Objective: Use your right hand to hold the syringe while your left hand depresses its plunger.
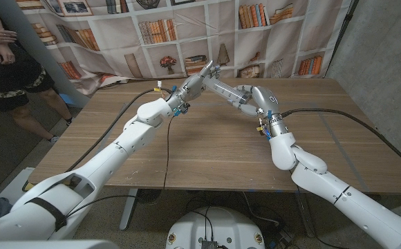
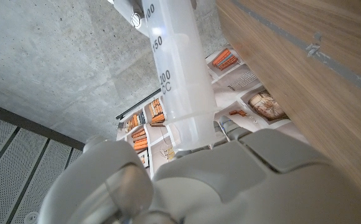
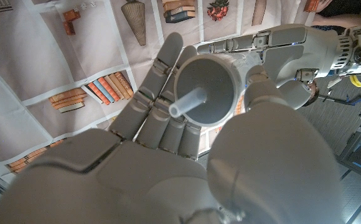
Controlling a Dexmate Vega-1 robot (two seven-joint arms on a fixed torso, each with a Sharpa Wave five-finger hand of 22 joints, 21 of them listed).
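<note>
Even indoor light, sharp overview, soft close-ups

In the head view the wooden table [image 1: 207, 149] is evenly lit from above, with faint shadows and bent edges. In the left wrist view the syringe [image 2: 177, 81] is sharp, the left hand [image 2: 230, 180] blurred. The right wrist view looks dimmer, the right hand [image 3: 168, 162] perhaps slightly soft.

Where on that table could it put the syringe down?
Nearly anywhere: the wooden table is bare between the two arms and along its near edge. The crowded spot is above the far middle, where the left hand and right hand meet on the syringe.
</note>
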